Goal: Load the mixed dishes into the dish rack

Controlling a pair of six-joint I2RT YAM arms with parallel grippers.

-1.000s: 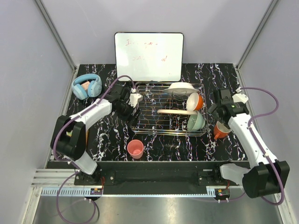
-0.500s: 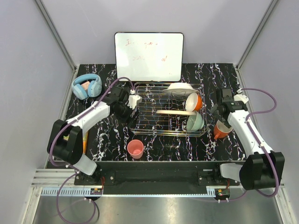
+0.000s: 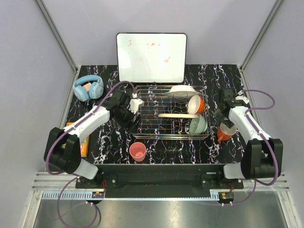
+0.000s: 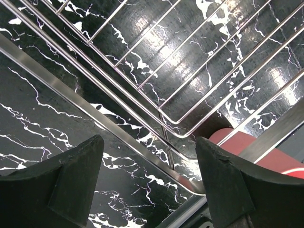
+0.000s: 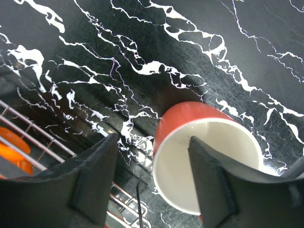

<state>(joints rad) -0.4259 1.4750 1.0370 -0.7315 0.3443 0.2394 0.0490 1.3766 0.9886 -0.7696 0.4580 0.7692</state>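
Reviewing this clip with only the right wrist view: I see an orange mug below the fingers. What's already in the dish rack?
Observer: The dish rack holds four: white plate, orange bowl, pink plate, mint-green bowl.
Operator: Anything else left out?
Observer: A small pink cup, upright on the table in front of the rack.
Operator: And the left fingers?
Observer: Open and empty, beside the rack's near left corner.

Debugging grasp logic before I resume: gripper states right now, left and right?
Left gripper: open, empty, over the dish rack edge.
Right gripper: open, straddling the orange mug rim, not clamped on it.
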